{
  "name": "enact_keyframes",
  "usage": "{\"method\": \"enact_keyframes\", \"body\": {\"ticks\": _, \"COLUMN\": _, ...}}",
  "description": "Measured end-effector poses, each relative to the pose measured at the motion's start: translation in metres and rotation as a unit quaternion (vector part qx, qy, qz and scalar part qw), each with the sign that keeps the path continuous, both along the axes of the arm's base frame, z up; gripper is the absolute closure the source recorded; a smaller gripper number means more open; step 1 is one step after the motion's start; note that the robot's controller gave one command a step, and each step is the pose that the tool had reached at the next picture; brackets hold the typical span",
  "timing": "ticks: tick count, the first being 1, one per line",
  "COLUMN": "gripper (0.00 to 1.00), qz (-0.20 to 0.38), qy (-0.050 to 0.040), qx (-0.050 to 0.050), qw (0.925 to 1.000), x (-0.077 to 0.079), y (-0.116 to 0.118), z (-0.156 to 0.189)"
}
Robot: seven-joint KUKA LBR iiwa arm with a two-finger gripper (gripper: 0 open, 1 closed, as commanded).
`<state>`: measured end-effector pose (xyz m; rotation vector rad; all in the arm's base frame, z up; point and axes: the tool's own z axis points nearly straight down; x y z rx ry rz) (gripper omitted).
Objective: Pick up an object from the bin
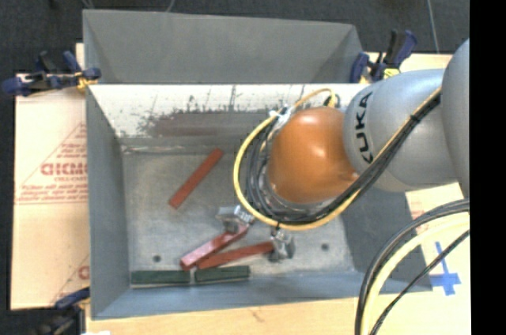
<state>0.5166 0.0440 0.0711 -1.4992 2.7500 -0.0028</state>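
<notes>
Status: end effector (258,237) low over the bin (103,191) floor, fingers (235,223) spread wide, nothing visibly clamped. Two red bars (217,250) lie in a shallow V just behind the green strip (190,276), and their right ends sit between the fingers; can't tell if they touch. Green strip lies flat along the bin's front wall. Third red bar (195,178) lies diagonal and alone, well behind the green strip. Orange wrist cover (304,156) is behind and right of the green strip.
</notes>
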Motion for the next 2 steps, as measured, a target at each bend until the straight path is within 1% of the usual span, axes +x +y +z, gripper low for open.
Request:
{"method": "enact_keyframes", "body": {"ticks": 1, "gripper": 0.00, "qz": -0.003, "qy": 0.0013, "qx": -0.001, "qw": 1.0000, "x": 0.0014, "y": -0.0006, "z": 0.0007}}
{"method": "enact_keyframes", "body": {"ticks": 2, "gripper": 1.00, "qz": -0.004, "qy": -0.0025, "qx": 0.001, "qw": 1.0000, "x": 0.0041, "y": 0.0008, "z": 0.0039}}
